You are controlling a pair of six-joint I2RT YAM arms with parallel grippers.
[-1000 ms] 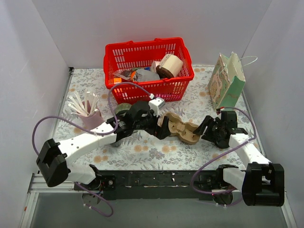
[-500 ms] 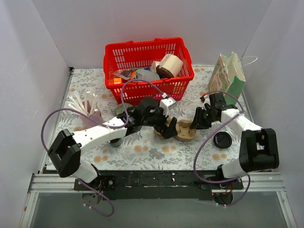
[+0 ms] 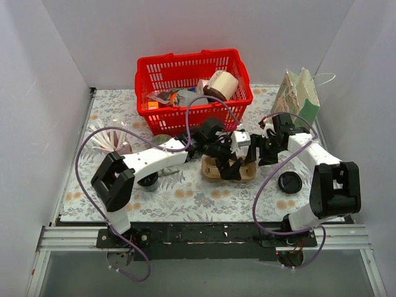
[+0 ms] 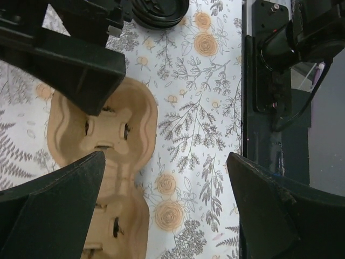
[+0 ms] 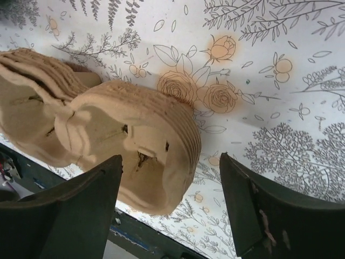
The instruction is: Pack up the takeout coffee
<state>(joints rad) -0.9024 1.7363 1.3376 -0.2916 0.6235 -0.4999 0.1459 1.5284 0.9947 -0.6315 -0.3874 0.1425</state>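
Observation:
A stack of brown pulp cup carriers (image 3: 212, 168) lies on the flowered table mid-way. My left gripper (image 3: 234, 164) hangs over it, open wide; in the left wrist view (image 4: 164, 162) the carriers (image 4: 108, 156) sit at the left finger, with bare cloth between the fingers. My right gripper (image 3: 252, 153) is at the stack's right end, open. Its wrist view (image 5: 171, 162) shows the carriers' rounded end (image 5: 145, 145) between the fingers, untouched. A cream cup with a dark lid (image 3: 221, 85) lies in the red basket (image 3: 185, 65). A green paper bag (image 3: 297, 105) stands back right.
A black lid (image 3: 289, 182) lies on the table right of the carriers, also at the top of the left wrist view as the black lid (image 4: 159, 11). A holder of white sticks (image 3: 111, 139) stands left, a dark round object (image 3: 148, 181) near it. White walls close in the sides.
The right arm moved back a little at the carriers' right end, uncovering the black lid. The left arm reached further right, and the carrier stack shifted and turned.

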